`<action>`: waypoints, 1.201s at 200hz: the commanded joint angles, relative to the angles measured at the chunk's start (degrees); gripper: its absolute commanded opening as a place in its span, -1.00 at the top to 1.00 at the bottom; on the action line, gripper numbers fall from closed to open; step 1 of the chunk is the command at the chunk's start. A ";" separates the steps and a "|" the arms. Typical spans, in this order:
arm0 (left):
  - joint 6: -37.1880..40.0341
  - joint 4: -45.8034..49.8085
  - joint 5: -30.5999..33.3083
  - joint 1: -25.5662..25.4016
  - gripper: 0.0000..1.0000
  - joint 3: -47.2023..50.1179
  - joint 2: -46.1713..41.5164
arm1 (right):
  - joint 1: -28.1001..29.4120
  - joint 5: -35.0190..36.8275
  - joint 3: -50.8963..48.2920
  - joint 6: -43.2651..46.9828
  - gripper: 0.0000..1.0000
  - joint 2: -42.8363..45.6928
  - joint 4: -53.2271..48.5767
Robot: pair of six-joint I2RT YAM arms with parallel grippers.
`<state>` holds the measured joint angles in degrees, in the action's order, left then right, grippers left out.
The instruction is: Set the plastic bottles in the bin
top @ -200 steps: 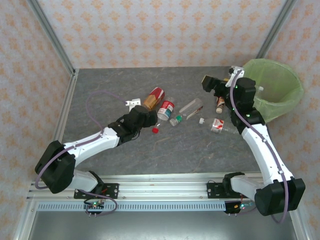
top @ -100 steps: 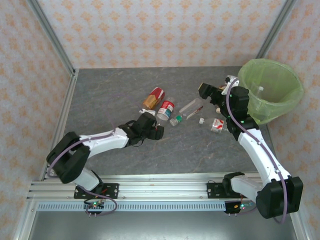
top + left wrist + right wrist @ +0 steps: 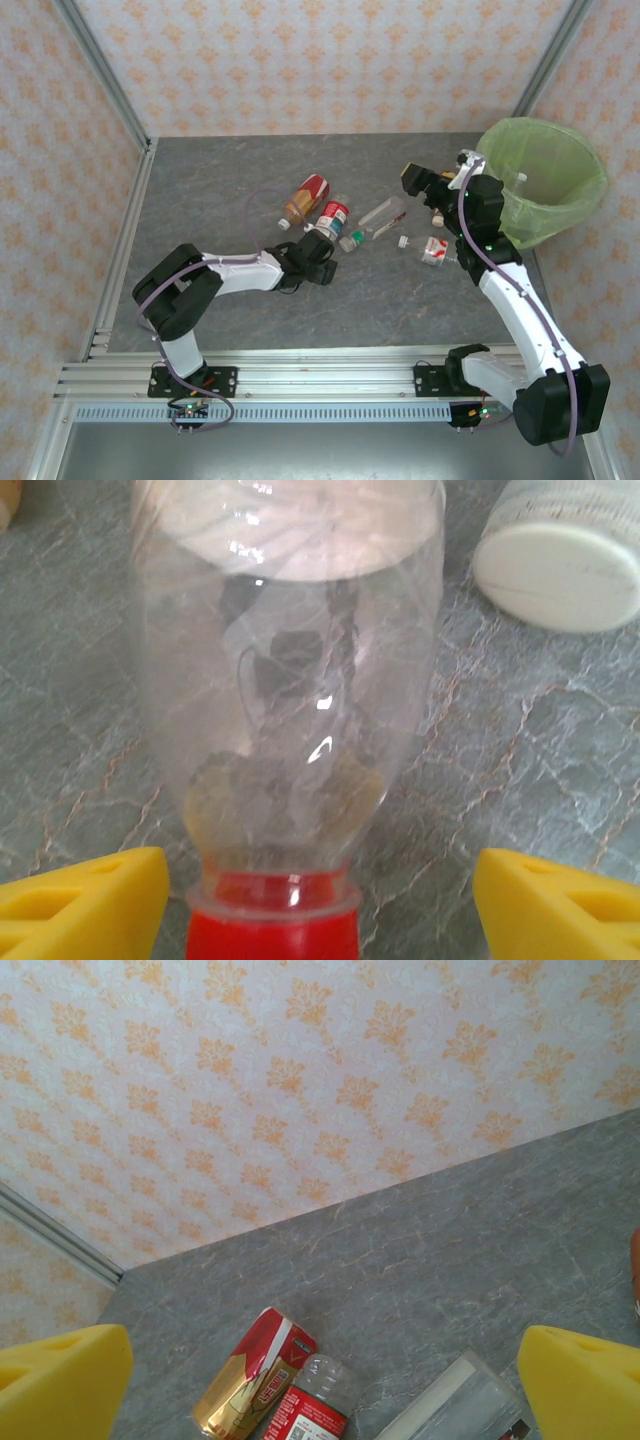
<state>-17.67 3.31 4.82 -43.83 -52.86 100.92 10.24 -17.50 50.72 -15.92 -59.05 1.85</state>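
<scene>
Left hand (image 3: 322, 898) sits low over the tabletop (image 3: 540, 760), released, its yellow fingers (image 3: 90, 895) spread to either side of the red cap of a clear plastic bottle (image 3: 290, 680). That bottle's long axis runs straight away from the hand, toward the top of the wrist frame. Right hand (image 3: 418, 180), also released and empty, hovers beside the bin (image 3: 560, 215) at the overhead frame's right, well apart from this bottle.

Clear plastic bottles (image 3: 331, 216) lie scattered left of the green-lined bin (image 3: 575, 205).
</scene>
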 commanded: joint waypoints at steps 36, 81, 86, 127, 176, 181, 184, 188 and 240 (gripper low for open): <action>0.32 -1.66 1.70 0.11 -0.39 -2.21 2.43 | 0.39 3.13 -0.80 -0.25 -0.98 1.38 1.73; -1.07 -1.86 3.26 0.08 -0.18 -1.14 2.41 | 0.39 8.76 -1.58 -1.60 -0.98 0.83 2.13; -1.18 -1.90 3.29 0.07 -0.14 -1.04 2.43 | 0.39 8.36 -1.47 -1.76 -0.98 0.59 2.04; -1.48 -1.91 2.88 0.12 0.07 -1.19 2.68 | 3.16 9.16 4.00 -1.57 -0.98 -3.91 -6.70; -2.09 -1.56 3.65 0.07 0.26 -1.53 2.79 | 9.63 16.44 12.37 1.25 -0.98 -12.50 -18.26; -2.26 -1.55 3.73 0.10 0.28 -1.60 2.76 | 10.06 16.32 12.62 1.33 -0.98 -13.05 -18.39; -2.34 -1.49 3.72 0.07 0.29 -1.55 2.77 | 10.27 16.16 12.68 1.50 -0.98 -13.39 -18.38; -2.38 -1.46 3.50 0.06 0.31 -1.54 2.80 | 10.67 15.89 12.69 1.80 -0.98 -13.71 -18.21; -3.15 -0.58 3.53 0.08 0.47 -2.21 3.33 | 15.22 18.24 10.89 -3.66 -0.98 -18.44 -13.49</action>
<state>-19.64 2.09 6.48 -43.83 -53.95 103.44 24.12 -2.09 61.67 -16.19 -75.42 -12.43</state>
